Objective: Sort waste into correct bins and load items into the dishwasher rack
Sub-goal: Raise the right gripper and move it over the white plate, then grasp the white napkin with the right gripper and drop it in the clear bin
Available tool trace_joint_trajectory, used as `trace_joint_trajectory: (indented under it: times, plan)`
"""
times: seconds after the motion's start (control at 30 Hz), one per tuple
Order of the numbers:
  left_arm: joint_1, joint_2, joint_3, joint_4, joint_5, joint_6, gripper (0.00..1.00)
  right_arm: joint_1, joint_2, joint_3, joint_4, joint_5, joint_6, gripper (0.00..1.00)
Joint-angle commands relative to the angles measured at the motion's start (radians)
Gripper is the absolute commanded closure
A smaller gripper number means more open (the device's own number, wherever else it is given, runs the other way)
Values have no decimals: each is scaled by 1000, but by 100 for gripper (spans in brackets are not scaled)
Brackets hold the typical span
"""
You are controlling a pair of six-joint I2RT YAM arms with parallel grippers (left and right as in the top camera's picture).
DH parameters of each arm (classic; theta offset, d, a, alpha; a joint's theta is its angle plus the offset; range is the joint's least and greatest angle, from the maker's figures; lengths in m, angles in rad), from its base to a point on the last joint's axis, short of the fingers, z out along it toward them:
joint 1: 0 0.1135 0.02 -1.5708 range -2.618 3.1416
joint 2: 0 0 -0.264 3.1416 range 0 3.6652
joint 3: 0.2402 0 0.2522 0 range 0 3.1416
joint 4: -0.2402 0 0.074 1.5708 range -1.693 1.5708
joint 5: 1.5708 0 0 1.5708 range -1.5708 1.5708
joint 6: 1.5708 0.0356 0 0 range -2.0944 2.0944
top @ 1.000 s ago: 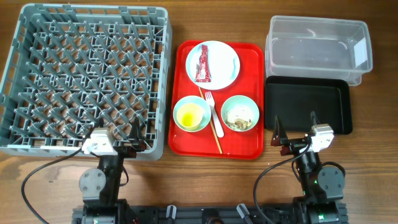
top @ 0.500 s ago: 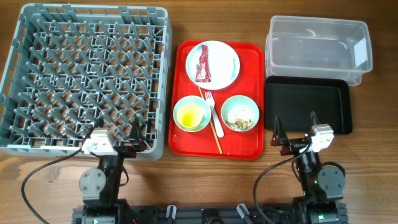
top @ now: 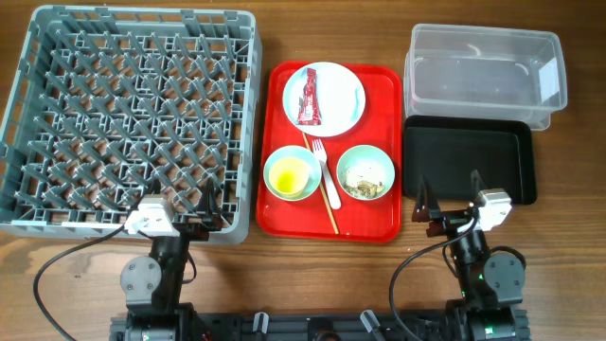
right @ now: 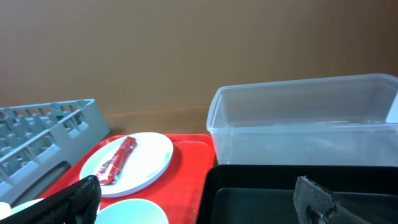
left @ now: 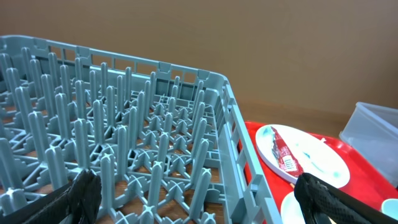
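On the red tray point(top: 381, 95) a round pale plate point(top: 346, 102) holds a red sachet wrapper point(top: 310, 98). One pale blue bowl point(top: 292, 175) has a yellow cup point(top: 290, 173) in it. The other bowl point(top: 365, 172) holds whitish-beige scraps point(top: 363, 182); I cannot make out a tissue. A white fork point(top: 325, 169) lies between the bowls. The grey rack point(top: 19, 123) is at the left. The clear tub point(top: 483, 71) and black tray point(top: 469, 161) are at the right. My left gripper point(top: 182, 201) point(left: 199, 199) is open over the rack's near corner. My right gripper point(top: 449, 194) point(right: 199, 202) is open at the black tray's near edge.
A thin wooden stick point(top: 328, 194) lies beside the fork on the red tray. The left wrist view shows rack pegs point(left: 124, 137) and the plate point(left: 311, 158). The right wrist view shows the plate point(right: 146, 158), the tub point(right: 305, 124) and the black tray point(right: 298, 193).
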Motion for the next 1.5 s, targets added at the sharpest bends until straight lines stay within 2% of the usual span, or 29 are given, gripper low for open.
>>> trace_joint_trajectory:
  times: [0.0, 0.3, 0.6, 0.8, 0.97, 1.13, 1.17, 1.27, 1.37, 1.47]
  plan:
    - [4, -6, 0, -6, 17, -55, 0, -8, 1, 50, -29, -37, 36, 0]
    - [4, 42, 165, -241, 24, -58, 0, -8, 172, 289, -257, -67, 38, 0]
    - [4, 388, 421, -376, 32, -58, 0, -8, 523, 553, -387, -110, 39, 0]
    - [4, 634, 614, -477, 47, -58, 0, -8, 659, 659, -427, -159, 33, 0]
    - [4, 842, 764, -570, 92, -58, 0, -6, 863, 905, -557, -200, -109, 0]
    - [4, 932, 787, -595, 107, -58, 0, -5, 1189, 1247, -822, -215, -222, 0]
    - [4, 937, 787, -595, 107, -58, 0, 1, 1277, 1361, -918, -214, -282, 0]
    - [4, 934, 787, -595, 107, -58, 0, 6, 1384, 1499, -977, -215, -262, 0]
    - [4, 934, 787, -595, 107, -58, 0, 6, 1395, 1499, -964, -216, -179, 0]
    - [4, 934, 787, -595, 107, -58, 0, 6, 1395, 1499, -942, -289, -187, 0]
